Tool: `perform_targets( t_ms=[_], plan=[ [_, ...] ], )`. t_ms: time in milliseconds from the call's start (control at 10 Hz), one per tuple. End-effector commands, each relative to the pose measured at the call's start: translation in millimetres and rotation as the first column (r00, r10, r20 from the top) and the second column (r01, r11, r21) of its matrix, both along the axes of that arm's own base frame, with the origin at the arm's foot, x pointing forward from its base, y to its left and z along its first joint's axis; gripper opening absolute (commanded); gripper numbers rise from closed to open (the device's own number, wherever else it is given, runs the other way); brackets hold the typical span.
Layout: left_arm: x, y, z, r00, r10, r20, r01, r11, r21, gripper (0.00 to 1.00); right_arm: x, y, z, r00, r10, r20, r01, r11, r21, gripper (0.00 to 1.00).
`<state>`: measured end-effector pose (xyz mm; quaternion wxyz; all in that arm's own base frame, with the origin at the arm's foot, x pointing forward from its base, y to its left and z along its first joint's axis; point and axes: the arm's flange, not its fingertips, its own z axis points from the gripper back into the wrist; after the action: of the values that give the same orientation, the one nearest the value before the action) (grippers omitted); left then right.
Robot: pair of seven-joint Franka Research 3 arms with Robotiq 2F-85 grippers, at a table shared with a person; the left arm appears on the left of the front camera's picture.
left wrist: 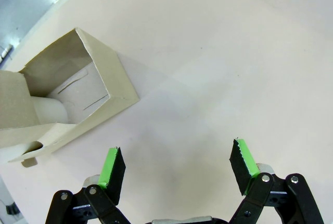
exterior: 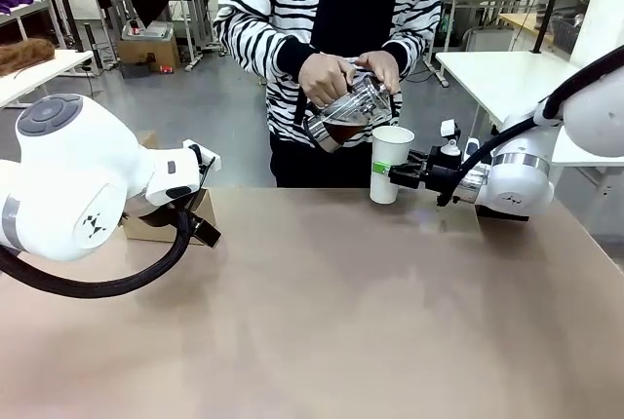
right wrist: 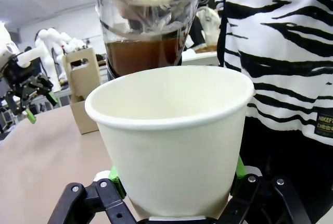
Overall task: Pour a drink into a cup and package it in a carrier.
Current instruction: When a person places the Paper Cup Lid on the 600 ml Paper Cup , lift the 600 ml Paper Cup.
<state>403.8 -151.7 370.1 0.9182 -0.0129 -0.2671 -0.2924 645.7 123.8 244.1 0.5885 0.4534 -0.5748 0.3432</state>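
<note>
A person's hands hold the clear glass jug (exterior: 349,107) tilted over the white paper cup (exterior: 390,161). The dark brown drink (right wrist: 140,54) sits in the jug just behind the cup's rim (right wrist: 171,86); the visible part of the cup's inside looks empty. My right gripper (exterior: 392,173) is shut on the cup's lower half and holds it upright above the table's far edge, green pads (right wrist: 114,174) against its sides. The brown cardboard carrier (left wrist: 67,99) stands at the far left of the table. My left gripper (left wrist: 177,156) hovers open over bare table beside it, nothing between its fingers.
The tan table (exterior: 322,322) is bare across its middle and front. The person in a striped top (exterior: 253,10) stands at the far edge. My left arm's white body (exterior: 78,185) covers part of the carrier (exterior: 161,226). A pale rounded shape (left wrist: 49,110) shows inside the carrier.
</note>
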Motion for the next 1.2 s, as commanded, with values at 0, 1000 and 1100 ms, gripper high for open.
perform_targets(
  t_ms=[0,1000,1100],
  plan=[
    [-0.3,0.2,0.3,1.000,-0.001,0.000,0.001,1.000,-0.002,1.00,-0.5,1.8,0.6,1.000,-0.002,-0.001,0.002,1.000,0.004,0.86],
    [-0.3,0.2,0.3,1.000,-0.001,0.000,0.001,1.000,-0.002,1.00,-0.5,1.8,0.6,1.000,-0.002,-0.001,0.002,1.000,0.004,0.86],
    [-0.3,0.2,0.3,1.000,-0.001,0.000,0.001,1.000,-0.002,1.00,-0.5,1.8,0.6,1.000,-0.002,-0.001,0.002,1.000,0.004,0.86]
  ],
)
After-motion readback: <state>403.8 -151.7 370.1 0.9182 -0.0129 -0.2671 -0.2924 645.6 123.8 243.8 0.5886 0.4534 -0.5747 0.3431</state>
